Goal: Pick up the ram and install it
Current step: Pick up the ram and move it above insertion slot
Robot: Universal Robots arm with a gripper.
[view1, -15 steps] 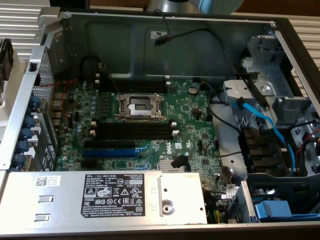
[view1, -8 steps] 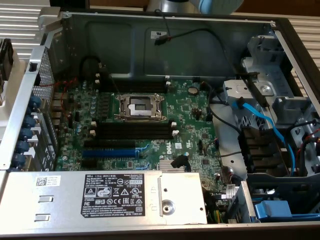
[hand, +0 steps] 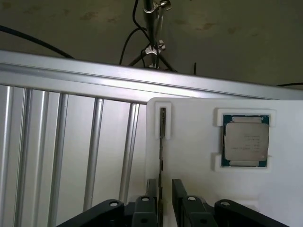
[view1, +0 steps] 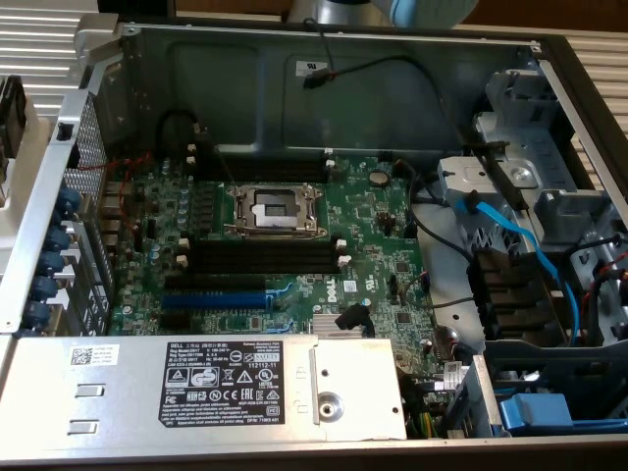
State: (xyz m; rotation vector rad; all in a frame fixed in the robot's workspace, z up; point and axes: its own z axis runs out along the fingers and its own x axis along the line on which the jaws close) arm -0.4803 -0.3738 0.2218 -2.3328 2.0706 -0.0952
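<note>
in the exterior view, the open computer case (view1: 245, 88) lies with its green motherboard (view1: 383, 245) bare: a metal-framed processor socket (view1: 275, 208) sits mid-board, long black slots (view1: 260, 257) with white end clips run just beside it, a blue slot (view1: 214, 299) lies nearer the grey power supply (view1: 118, 392) with its black label, and a light-blue cable (view1: 520, 237) loops with darker ones over the drive bay on the exterior view's right. in the wrist view, ribbed aluminium rails (hand: 61, 151) border a white holder tray (hand: 194, 142), and dark cables (hand: 137, 42) hang beyond it. one recess of the tray holds a processor chip (hand: 245, 140) lying flat, well apart from a narrow slot where the ram (hand: 162, 142) stands on edge, seen as a thin dark strip. the gripper (hand: 164, 185) straddles one end of the ram, its two black fingers (hand: 179, 191) apart, one on each side of the stick; one finger sits close against it, while a strip of white tray shows between the stick and the other, so the ram is not clamped
</note>
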